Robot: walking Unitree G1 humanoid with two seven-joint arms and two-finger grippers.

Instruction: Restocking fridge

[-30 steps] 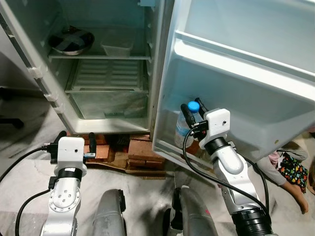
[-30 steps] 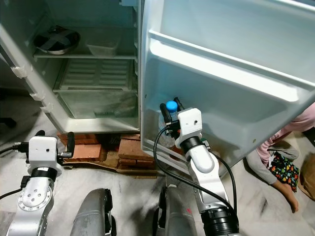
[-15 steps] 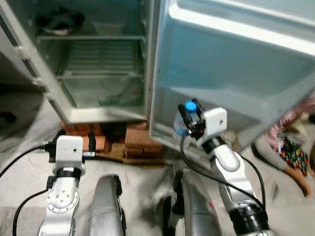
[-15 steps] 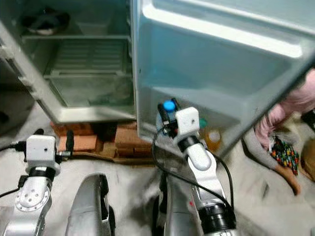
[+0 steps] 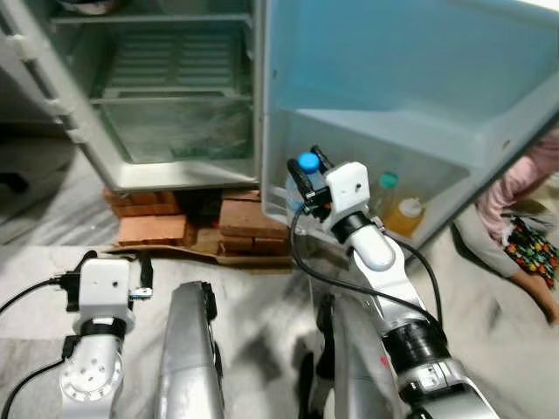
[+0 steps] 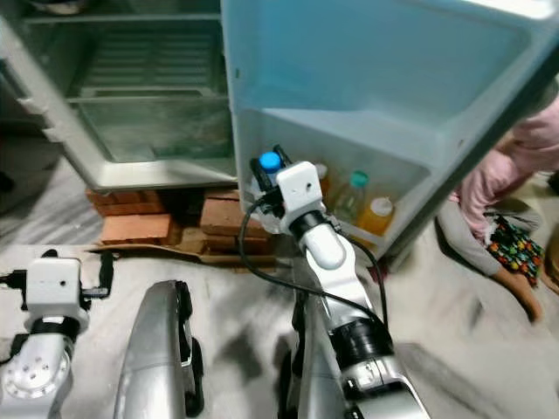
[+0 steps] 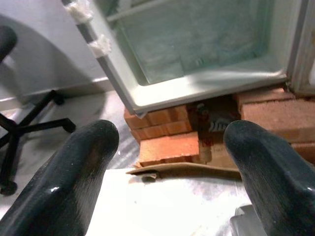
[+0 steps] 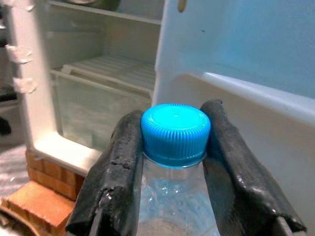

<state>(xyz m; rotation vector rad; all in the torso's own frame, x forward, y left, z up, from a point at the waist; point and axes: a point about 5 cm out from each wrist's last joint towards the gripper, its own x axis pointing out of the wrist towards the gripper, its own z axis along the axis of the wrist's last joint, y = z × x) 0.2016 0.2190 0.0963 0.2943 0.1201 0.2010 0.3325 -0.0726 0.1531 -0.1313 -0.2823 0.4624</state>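
Right now the right gripper (image 5: 305, 182) is clenching a clear water bottle (image 8: 173, 196) just under its blue cap (image 8: 175, 132), holding it upright at the near left end of the door's bottom shelf (image 5: 419, 229). Step in hand looks like placing the bottle into that door shelf. It seems not yet seated, but I cannot tell whether its base is over the rail. Next move likely calls for lifting it over the shelf lip, lowering it in left of the bottles there, then letting go.

The door shelf is holding a green-capped bottle (image 5: 383, 194) and a white-capped bottle of orange liquid (image 5: 405, 216), side by side, to the right of the gripper. The fridge (image 5: 166, 175) is standing open on bricks (image 5: 148, 229); its lower glass shelf and crisper drawer (image 5: 175, 140) look empty.

The left gripper (image 7: 172, 162) is hanging idle, low on the left, fingers spread and holding nothing. A person's leg (image 5: 524, 271) is resting on the floor, far right.
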